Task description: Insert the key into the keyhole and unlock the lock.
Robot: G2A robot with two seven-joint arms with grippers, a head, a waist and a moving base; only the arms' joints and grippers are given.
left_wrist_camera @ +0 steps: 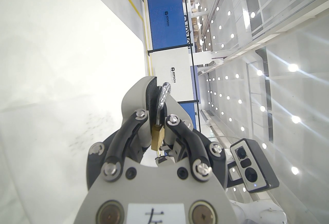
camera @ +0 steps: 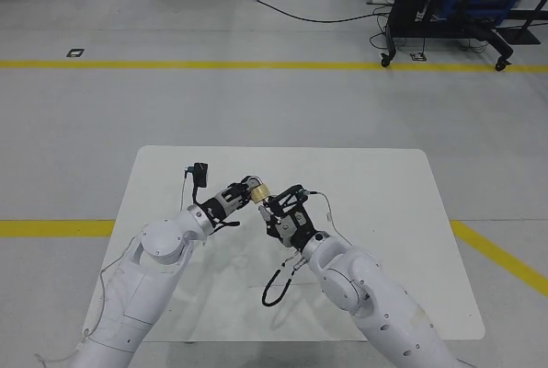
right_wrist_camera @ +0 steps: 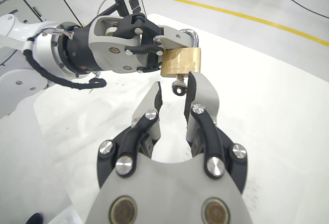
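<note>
Gripping lock (right_wrist_camera: 181, 61) in left jaws, I'd close the parted, empty right jaws, at its five o'clock, squarely on key (right_wrist_camera: 179, 87).

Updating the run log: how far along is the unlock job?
Done: key sits inserted in the padlock. In hand: left gripper holds the padlock by its shackle; right gripper is open, fingers flanking the key head. Left: grip, turn; shackle looks closed.
</note>
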